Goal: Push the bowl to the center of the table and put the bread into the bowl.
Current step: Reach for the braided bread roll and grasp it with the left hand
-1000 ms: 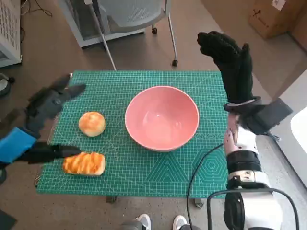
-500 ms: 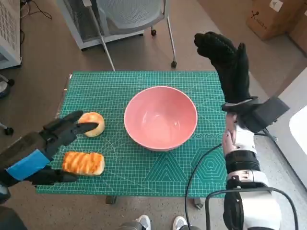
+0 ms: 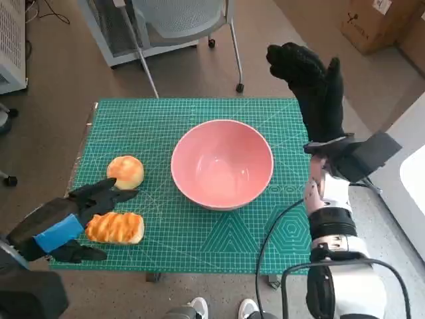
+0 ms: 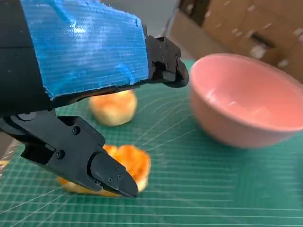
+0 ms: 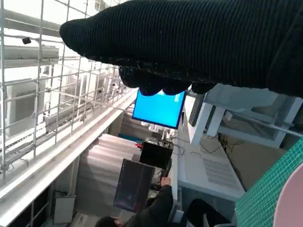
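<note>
**Bowl mid-table, both breads outside it**

The pink bowl (image 3: 222, 164) sits near the middle of my green mat (image 3: 199, 239), and I see nothing in it. Two breads lie on the mat to its left: a round bun (image 3: 125, 172) and, nearer me, a long loaf (image 3: 115, 227). My left hand (image 3: 80, 211) hovers over the loaf, fingers spread, holding nothing; whether it touches the loaf I cannot tell. My right hand (image 3: 311, 83) is raised past the mat's far right corner, fingers extended, gripping nothing. A chair (image 3: 179, 20) stands beyond the table.
</note>
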Controlling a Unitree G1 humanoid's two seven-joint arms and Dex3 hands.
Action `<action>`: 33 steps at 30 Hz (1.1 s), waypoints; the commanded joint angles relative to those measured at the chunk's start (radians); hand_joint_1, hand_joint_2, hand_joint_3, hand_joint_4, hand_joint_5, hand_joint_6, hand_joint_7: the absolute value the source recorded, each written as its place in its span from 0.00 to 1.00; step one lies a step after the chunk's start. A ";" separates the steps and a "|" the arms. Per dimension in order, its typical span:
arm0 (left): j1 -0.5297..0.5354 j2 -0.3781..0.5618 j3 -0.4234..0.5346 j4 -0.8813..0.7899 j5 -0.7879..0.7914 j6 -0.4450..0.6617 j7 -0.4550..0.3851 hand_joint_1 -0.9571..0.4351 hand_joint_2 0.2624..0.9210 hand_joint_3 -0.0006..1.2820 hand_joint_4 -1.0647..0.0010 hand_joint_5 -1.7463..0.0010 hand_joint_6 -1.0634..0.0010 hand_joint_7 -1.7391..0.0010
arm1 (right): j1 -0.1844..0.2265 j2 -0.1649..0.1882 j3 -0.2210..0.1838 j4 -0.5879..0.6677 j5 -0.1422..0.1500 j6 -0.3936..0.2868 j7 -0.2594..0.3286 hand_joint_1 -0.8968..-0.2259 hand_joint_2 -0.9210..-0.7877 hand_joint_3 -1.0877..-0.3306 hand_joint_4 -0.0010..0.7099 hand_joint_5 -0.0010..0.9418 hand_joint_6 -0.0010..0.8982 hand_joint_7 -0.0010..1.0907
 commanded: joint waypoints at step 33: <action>-0.139 -0.061 -0.277 0.273 0.326 0.071 0.215 0.66 0.99 0.10 0.38 0.50 0.44 0.38 | 0.030 -0.022 -0.007 0.002 -0.007 -0.029 0.002 0.47 0.00 0.63 0.46 0.00 0.53 0.01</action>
